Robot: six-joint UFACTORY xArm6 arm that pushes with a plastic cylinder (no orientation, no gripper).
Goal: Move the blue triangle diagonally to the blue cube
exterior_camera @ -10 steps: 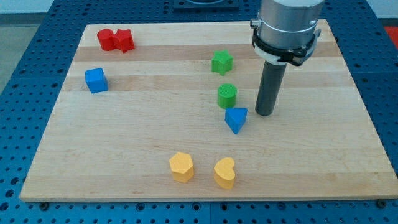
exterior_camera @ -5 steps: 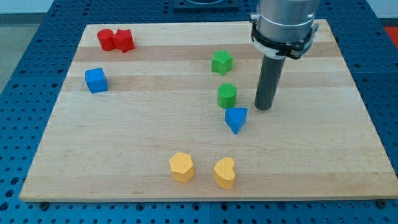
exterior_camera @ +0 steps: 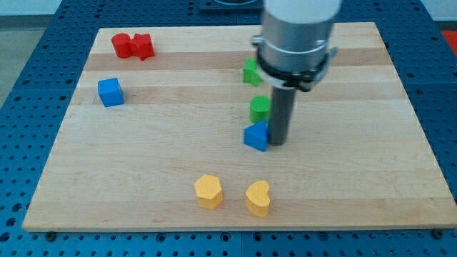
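Observation:
The blue triangle (exterior_camera: 255,136) lies near the middle of the wooden board (exterior_camera: 143,178). My tip (exterior_camera: 277,142) touches its right side. The blue cube (exterior_camera: 110,92) sits far off at the view's left, above the triangle's level. The green cylinder (exterior_camera: 259,108) stands just above the blue triangle, partly hidden by my rod.
A green star block (exterior_camera: 250,72) lies above the cylinder, partly behind the arm. Two red blocks (exterior_camera: 133,46) sit at the view's top left. A yellow hexagon (exterior_camera: 208,191) and a yellow heart (exterior_camera: 258,198) lie near the view's bottom edge.
My tip has moved left and down against the blue triangle. The triangle has slid to the left and turned slightly.

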